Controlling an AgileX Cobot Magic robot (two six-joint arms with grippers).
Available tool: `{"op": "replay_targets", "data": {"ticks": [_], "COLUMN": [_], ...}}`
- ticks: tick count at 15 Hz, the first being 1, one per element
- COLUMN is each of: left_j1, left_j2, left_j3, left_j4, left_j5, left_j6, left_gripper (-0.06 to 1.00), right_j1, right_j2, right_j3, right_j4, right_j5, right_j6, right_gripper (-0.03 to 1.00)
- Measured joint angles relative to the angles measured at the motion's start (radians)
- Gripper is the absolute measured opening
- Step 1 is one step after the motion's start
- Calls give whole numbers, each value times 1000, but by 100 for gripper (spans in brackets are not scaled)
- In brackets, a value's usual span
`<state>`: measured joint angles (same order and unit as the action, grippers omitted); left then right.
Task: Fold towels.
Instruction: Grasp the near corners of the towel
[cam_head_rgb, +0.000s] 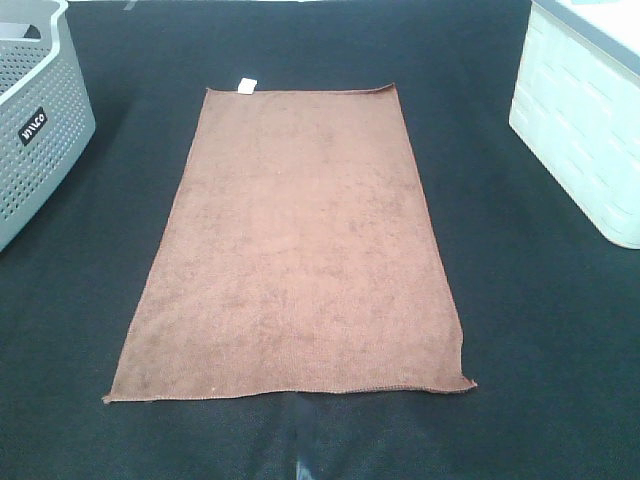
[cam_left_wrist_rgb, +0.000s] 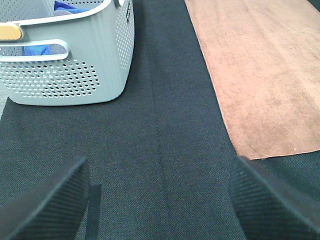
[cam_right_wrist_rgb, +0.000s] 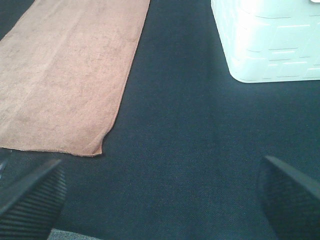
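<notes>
You've got the brown towel (cam_head_rgb: 295, 250) flat on the mat; L gripper (cam_left_wrist_rgb: 157, 200) & R gripper (cam_right_wrist_rgb: 160, 200) both released, jaws wide.

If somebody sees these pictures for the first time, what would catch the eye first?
First the brown towel, spread flat and unfolded in the middle of the dark table, with a small white tag at its far edge. Next the two containers flanking it: a grey perforated basket at the far left and a white bin at the far right.
</notes>
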<state>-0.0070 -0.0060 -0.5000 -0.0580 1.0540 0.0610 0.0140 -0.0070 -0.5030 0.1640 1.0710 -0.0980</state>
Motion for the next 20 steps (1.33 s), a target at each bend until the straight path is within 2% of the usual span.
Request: {"op": "replay_targets", "data": {"ticks": [20], "left_j1": [0], "left_j2": [0], "left_j3": [0], "left_j4": [0], "left_j5": [0], "left_j6": [0], "left_gripper": [74], "right_j1": [0], "right_j2": [0], "right_j3": [0], "right_j4": [0], "right_j5": [0], "right_j6": [0], "right_gripper": [97]}}
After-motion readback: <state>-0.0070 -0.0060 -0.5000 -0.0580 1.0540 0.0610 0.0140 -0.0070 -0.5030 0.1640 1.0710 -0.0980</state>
